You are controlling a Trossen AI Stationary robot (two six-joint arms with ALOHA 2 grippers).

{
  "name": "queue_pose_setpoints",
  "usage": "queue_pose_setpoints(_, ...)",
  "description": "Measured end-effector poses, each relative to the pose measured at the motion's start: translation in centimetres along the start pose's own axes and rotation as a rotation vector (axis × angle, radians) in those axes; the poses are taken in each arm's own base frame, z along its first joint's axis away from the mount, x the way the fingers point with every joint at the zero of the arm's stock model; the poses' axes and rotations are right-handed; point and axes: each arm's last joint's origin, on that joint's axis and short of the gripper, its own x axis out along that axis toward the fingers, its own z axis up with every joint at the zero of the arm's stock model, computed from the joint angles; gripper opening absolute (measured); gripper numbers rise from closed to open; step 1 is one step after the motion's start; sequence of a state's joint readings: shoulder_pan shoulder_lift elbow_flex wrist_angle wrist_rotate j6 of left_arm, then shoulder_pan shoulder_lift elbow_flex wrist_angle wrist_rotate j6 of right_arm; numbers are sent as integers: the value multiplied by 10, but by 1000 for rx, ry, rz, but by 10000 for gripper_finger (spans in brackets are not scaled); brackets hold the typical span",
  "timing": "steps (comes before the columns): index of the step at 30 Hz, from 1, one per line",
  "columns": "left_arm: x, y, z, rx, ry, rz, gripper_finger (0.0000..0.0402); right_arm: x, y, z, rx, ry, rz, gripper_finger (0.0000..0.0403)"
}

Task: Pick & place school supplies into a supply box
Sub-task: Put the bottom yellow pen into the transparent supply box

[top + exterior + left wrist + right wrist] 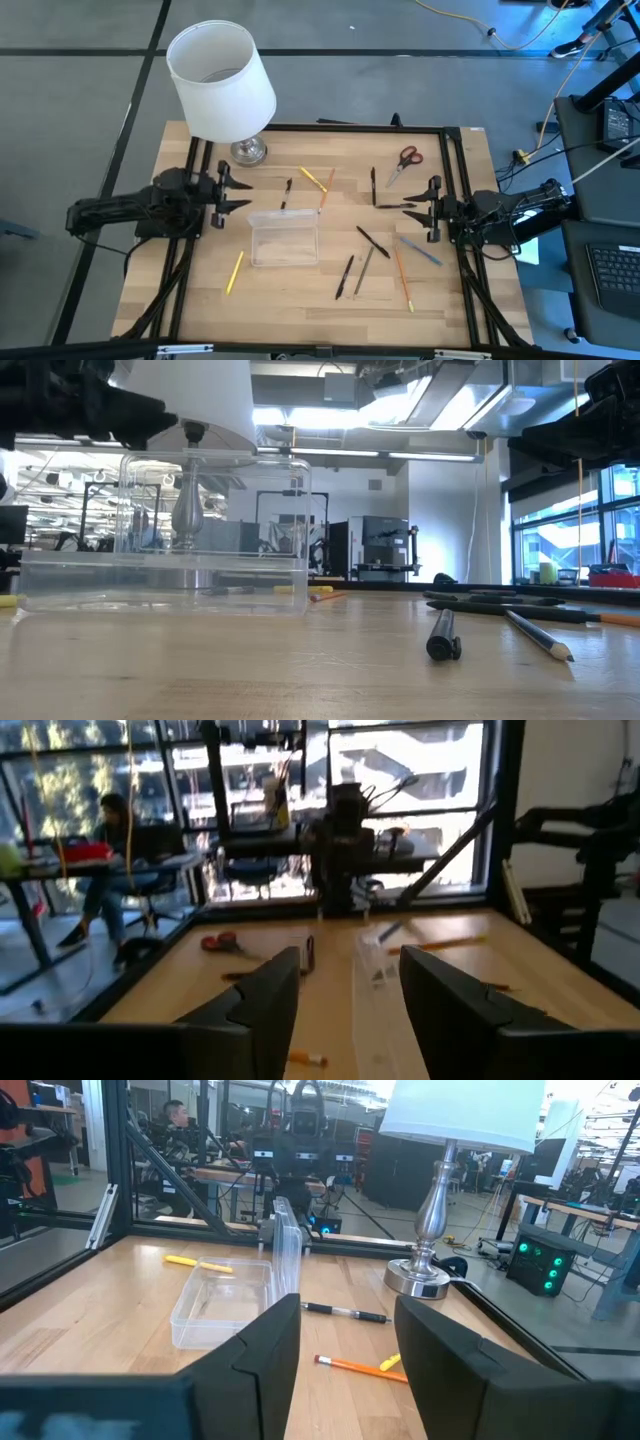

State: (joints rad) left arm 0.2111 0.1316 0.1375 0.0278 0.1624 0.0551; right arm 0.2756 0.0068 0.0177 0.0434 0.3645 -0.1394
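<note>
From above, the left gripper (240,192) sits at the wooden table's (300,295) nine o'clock edge with its fingers spread and nothing between them. The right gripper (418,208) mirrors it at three o'clock, also spread and empty. The supply box (284,238), clear thin-walled plastic, lies open at the centre and looks empty. Pencils and pens are scattered around it: a yellow pencil (234,272) at seven o'clock, an orange pencil (402,276) and a black pen (344,277) toward five o'clock, a grey-blue pen (421,251) near the right gripper. The red-handled scissors (404,162) lie at one o'clock. A lamp (221,82) with a white drum shade and a shiny metal base stands at eleven o'clock.

At table height, the box (165,572) shows glossy see-through walls with its lid raised; a black pen (443,634) and a sharpened dark pencil (538,635) lie on the bare wood to the right.

The left wrist view shows two wide-apart dark fingers (265,1010), the scissors (226,943) beyond, and a seated person (108,860) in the room.

The right wrist view shows parted fingers (262,1350) with parts of a black pen (345,1313) and an orange pencil (360,1367) between them, the box to the left and the lamp base (418,1277) beyond to the right.
</note>
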Motion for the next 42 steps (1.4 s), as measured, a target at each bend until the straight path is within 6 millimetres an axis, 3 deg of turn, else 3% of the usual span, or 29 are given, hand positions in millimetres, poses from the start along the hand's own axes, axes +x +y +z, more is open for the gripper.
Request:
queue_pose_setpoints(12,3,-2,40,44,96,13,159,0,0,0,0,0,0,168)
queue_pose_setpoints(20,22,-12,80,68,275,-9,157,0,0,0,0,0,0,168)
queue_pose_setpoints(28,53,-40,137,100,652,52,149,0,0,0,0,0,0,168)
queue_pose_setpoints(33,69,-64,162,-33,936,128,144,0,0,0,0,0,0,168)
queue_pose_setpoints(37,75,-86,164,-192,1175,255,143,0,0,0,0,0,0,168)
queue_pose_setpoints(42,83,-120,141,-433,1424,426,143,0,0,0,0,0,0,168)
